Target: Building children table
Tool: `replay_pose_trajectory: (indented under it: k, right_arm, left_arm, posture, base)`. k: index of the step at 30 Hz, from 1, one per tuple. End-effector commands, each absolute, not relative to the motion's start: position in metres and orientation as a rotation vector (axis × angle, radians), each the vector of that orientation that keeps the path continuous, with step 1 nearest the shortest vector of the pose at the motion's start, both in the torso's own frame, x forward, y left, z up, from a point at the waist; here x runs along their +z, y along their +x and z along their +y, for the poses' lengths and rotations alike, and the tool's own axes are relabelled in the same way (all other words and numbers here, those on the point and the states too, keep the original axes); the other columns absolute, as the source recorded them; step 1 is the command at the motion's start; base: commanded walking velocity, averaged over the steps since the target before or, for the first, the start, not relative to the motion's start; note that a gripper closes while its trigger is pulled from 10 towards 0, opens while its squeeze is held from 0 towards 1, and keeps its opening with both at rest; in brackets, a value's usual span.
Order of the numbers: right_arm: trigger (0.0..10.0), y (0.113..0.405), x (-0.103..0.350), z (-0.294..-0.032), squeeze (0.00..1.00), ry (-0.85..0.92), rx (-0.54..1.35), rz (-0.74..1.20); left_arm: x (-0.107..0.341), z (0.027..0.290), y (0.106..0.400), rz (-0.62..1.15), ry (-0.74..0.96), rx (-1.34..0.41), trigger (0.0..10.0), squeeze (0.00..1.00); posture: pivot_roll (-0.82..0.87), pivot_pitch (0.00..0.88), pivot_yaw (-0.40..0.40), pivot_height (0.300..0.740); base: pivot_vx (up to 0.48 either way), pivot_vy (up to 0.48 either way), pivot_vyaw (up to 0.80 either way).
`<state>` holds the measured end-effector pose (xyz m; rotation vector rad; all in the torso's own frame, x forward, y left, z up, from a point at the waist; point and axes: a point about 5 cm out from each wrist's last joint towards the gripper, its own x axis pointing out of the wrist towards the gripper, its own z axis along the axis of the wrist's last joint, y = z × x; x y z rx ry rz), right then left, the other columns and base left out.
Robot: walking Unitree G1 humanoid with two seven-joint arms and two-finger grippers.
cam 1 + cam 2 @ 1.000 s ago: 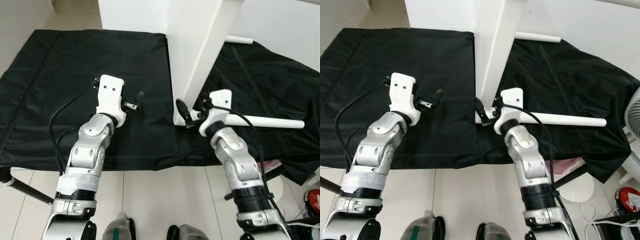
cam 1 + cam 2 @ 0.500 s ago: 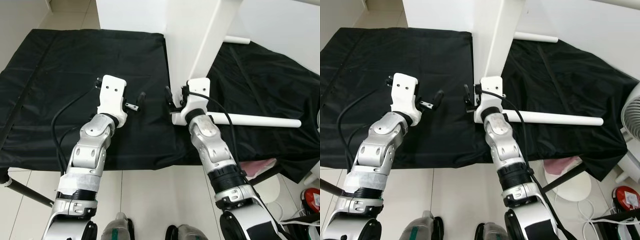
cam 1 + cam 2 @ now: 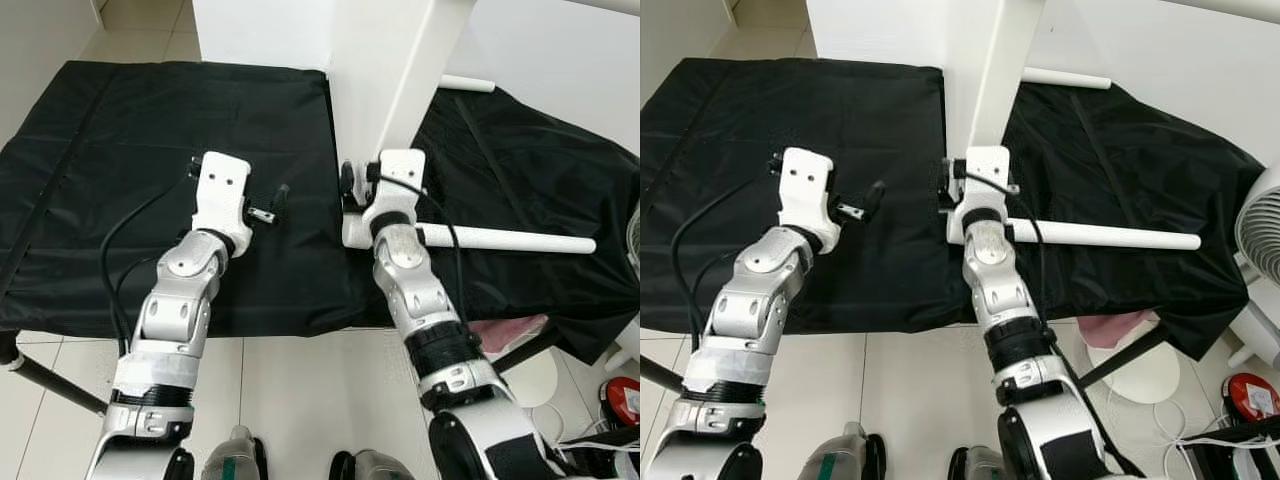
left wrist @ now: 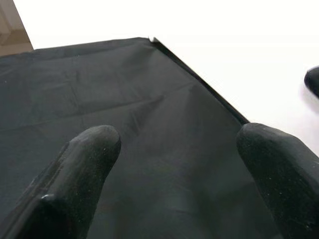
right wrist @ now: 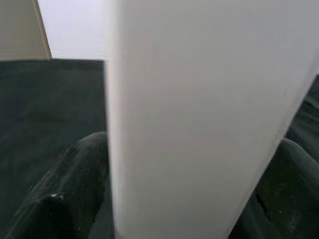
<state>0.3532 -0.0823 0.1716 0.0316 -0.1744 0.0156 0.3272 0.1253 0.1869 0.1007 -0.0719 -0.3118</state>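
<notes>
A white tabletop stands on its edge on the black cloth (image 3: 120,150), leaning against a big white panel (image 3: 270,30) behind it. My right gripper (image 3: 352,190) is at the near edge of that tabletop, open. In the right wrist view the tabletop (image 5: 189,124) stands between its two spread black fingers (image 5: 70,194). My left gripper (image 3: 268,200) hovers over the cloth to the left of the tabletop, open and holding nothing, its fingers (image 4: 75,174) wide apart above bare cloth. A white round table leg sticks out from the tabletop to the right.
The cloth covers a low platform whose front edge (image 3: 250,330) runs just before my arms, with tiled floor below. A white fan (image 3: 1260,230), a round white base (image 3: 1145,375) and a red object (image 3: 1260,395) stand at the right.
My right arm swung left from beside the round leg to the near edge of the white tabletop, which now stands between its fingers. The left arm has hardly moved.
</notes>
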Motion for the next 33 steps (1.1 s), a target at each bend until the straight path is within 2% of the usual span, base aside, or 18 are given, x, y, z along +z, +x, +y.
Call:
replay_pose_trajectory:
  k: [1, 21, 22, 23, 24, 25, 26, 27, 33]
  right_arm:
    - [10.0, 0.353, 0.167, -0.087, 0.0, 0.026, -0.013, -0.168]
    - [10.0, 0.381, 0.182, -0.09, 0.0, 0.045, -0.058, -0.158]
    - [9.3, 0.382, 0.182, -0.09, 0.0, 0.053, -0.057, -0.151]
    - [9.3, 0.382, 0.182, -0.089, 0.0, 0.061, -0.054, -0.145]
    - [3.9, 0.383, 0.182, -0.088, 0.0, 0.078, -0.037, -0.139]
    - [3.9, 0.383, 0.182, -0.088, 0.0, 0.078, -0.037, -0.139]
    - [3.3, 0.383, 0.182, -0.086, 0.0, 0.09, -0.022, -0.136]
    - [0.0, 0.383, 0.182, -0.084, 0.0, 0.092, -0.011, -0.137]
    - [0.0, 0.383, 0.181, -0.079, 0.0, 0.099, 0.02, -0.136]
  left_arm:
    - [0.186, 0.128, 0.327, -0.073, 0.108, -0.228, 10.0, 0.0]
    - [0.189, 0.128, 0.329, -0.077, 0.119, -0.23, 10.0, 0.0]
    - [0.189, 0.128, 0.329, -0.078, 0.12, -0.229, 10.0, 0.0]
    - [0.189, 0.128, 0.329, -0.079, 0.121, -0.227, 10.0, 0.0]
    - [0.189, 0.128, 0.329, -0.079, 0.121, -0.225, 10.0, 0.0]
    - [0.189, 0.128, 0.329, -0.079, 0.121, -0.225, 10.0, 0.0]
    - [0.189, 0.129, 0.328, -0.079, 0.122, -0.223, 10.0, 0.0]
    - [0.189, 0.129, 0.328, -0.079, 0.122, -0.221, 10.0, 0.0]
    - [0.189, 0.13, 0.328, -0.078, 0.123, -0.218, 10.0, 0.0]
  posture:
    - [0.12, 0.019, -0.06, 0.74]
    - [0.12, 0.035, -0.051, 0.74]
    - [0.12, 0.035, -0.052, 0.74]
    - [0.12, 0.035, -0.053, 0.74]
    - [0.13, 0.036, -0.055, 0.74]
    - [0.13, 0.036, -0.055, 0.74]
    - [0.13, 0.036, -0.055, 0.74]
    - [0.13, 0.036, -0.056, 0.74]
    - [0.13, 0.035, -0.058, 0.74]
  base:
    - [0.0, 0.0, 0.0]
    - [0.0, 0.0, 0.0]
    - [0.0, 0.0, 0.0]
    - [0.0, 0.0, 0.0]
    - [0.0, 0.0, 0.0]
    - [0.0, 0.0, 0.0]
    - [0.0, 0.0, 0.0]
    - [0.0, 0.0, 0.0]
    - [0.0, 0.0, 0.0]
